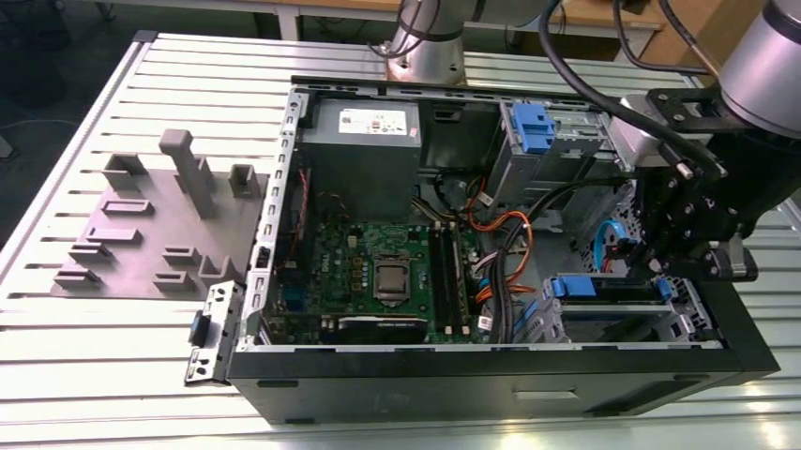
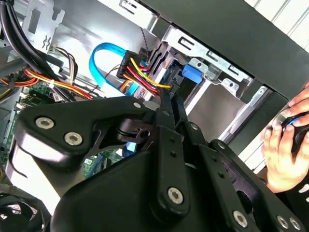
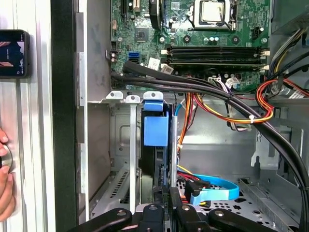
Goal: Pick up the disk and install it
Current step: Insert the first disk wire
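Sitting edge-up in the metal drive cage [image 3: 120, 145] at the front lower corner of the open computer case [image 1: 501, 375], the disk [image 3: 157, 140] showed its blue plastic carrier [image 1: 607, 288] toward the cameras; in the first wrist view the blue tab stood between the cage's thin silver rails, and in the second wrist view the same blue piece [image 2: 190, 73] peeked out beside the silver bracket. The gripper [image 1: 682, 248] hung directly over that bay, its black fingers [image 3: 166, 212] drawn close together in line with the disk's edge, but whether they were pinching the drive or merely touching it could not be told from these views. A light blue data cable [image 3: 215, 186] looped just beside the bay, and a bundle of red, yellow and orange wires [image 2: 140, 72] ran to a connector near the disk's end. Thick black cables [image 3: 203, 87] crossed above the cage. Further in lay the green motherboard [image 1: 375, 262] with its processor socket [image 3: 212, 12] and memory slots [image 3: 215, 53], and the grey power supply [image 1: 363, 127] sat in the far corner of the case. A second blue carrier [image 1: 535, 127] stood in the upper bay. Outside the case, on the slatted metal table [image 1: 100, 375], rested a grey fixture block [image 1: 150, 225] toward the exterior view's left. A person's hand [image 2: 285, 145] rested near the case's outer wall in the second wrist view.
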Controlling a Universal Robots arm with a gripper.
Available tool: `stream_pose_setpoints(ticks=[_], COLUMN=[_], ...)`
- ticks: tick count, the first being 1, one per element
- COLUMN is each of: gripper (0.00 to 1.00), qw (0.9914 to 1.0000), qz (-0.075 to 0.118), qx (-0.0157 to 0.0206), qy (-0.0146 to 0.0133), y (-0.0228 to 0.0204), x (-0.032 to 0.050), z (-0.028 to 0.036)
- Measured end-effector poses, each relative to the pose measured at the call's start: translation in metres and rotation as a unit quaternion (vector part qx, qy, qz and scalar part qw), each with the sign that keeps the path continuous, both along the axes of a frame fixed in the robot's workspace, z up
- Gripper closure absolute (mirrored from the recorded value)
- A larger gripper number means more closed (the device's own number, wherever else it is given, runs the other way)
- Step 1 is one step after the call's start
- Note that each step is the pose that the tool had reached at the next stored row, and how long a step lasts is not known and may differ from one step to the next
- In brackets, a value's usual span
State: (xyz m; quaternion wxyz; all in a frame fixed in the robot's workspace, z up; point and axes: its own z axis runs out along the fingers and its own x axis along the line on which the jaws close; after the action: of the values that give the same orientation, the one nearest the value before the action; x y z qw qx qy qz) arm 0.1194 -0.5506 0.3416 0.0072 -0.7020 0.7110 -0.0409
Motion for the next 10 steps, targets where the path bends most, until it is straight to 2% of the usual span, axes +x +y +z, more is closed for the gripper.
stream_pose_setpoints(ticks=[2, 7, 10], gripper=[0.84, 0.84, 0.84], qw=[1.00000, 0.99994, 0.99992], qz=[0.000, -0.005, -0.006], qx=[-0.0002, -0.0012, -0.0012], qy=[-0.0007, -0.0094, -0.0115], y=[-0.0001, -0.0003, -0.0003], x=[0.0001, -0.0025, -0.0039], z=[-0.0010, -0.0028, -0.0038])
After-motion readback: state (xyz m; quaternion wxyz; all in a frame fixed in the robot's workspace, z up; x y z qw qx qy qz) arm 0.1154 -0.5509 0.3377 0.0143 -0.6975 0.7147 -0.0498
